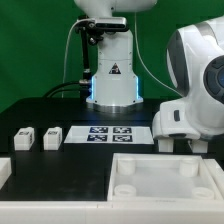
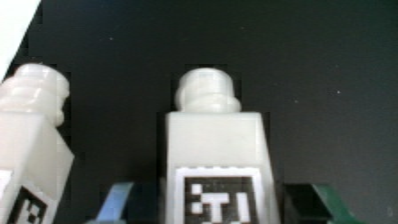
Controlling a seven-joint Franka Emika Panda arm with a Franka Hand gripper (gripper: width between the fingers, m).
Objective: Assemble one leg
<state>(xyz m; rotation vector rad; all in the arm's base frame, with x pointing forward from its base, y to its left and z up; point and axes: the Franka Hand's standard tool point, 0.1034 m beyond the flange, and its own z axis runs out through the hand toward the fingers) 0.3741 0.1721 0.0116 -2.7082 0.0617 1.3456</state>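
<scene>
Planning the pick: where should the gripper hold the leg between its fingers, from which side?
Probably grip the leg across the flat long sides of its square body, coming from above the tagged face; the rounded peg end is narrower. The open gripper straddles those sides.

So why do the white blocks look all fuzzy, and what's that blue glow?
Wrist view: the leg and its neighbour sit very close to the camera, so they look soft and washed-out white against the black table. Exterior view: the arm nearest the camera is blurry too, and the blue glow is a light on the robot's base.
</scene>
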